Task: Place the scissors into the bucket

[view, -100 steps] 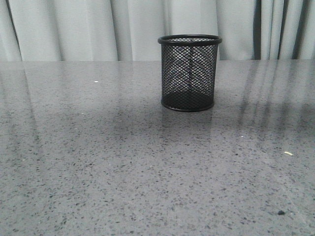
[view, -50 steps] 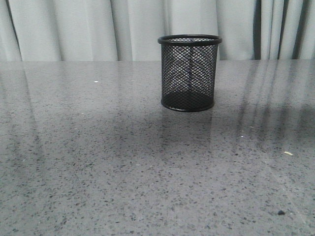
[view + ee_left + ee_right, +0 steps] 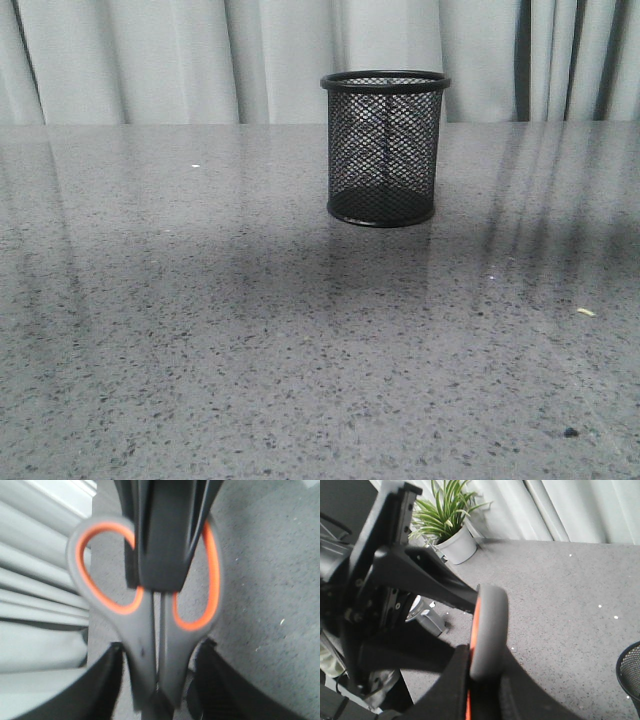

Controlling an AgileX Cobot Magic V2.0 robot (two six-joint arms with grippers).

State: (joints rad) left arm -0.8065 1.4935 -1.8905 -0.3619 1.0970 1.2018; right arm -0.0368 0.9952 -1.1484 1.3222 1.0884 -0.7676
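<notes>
The bucket (image 3: 383,150), a black wire-mesh cup, stands upright on the grey speckled table at centre back; its rim also shows in the right wrist view (image 3: 631,672). No gripper shows in the front view. In the left wrist view the scissors (image 3: 150,630), grey handles lined in orange, sit between the fingers of my left gripper (image 3: 160,652), which are opening. The black fingers (image 3: 160,540) of my right gripper clamp the handles flat from the other side. In the right wrist view my right gripper (image 3: 482,667) is shut on a handle loop of the scissors (image 3: 487,625), seen edge-on.
Pale curtains (image 3: 150,60) hang behind the table (image 3: 200,330). In the right wrist view the left arm (image 3: 395,585) is close, and a potted plant (image 3: 452,535) stands at the table's far edge.
</notes>
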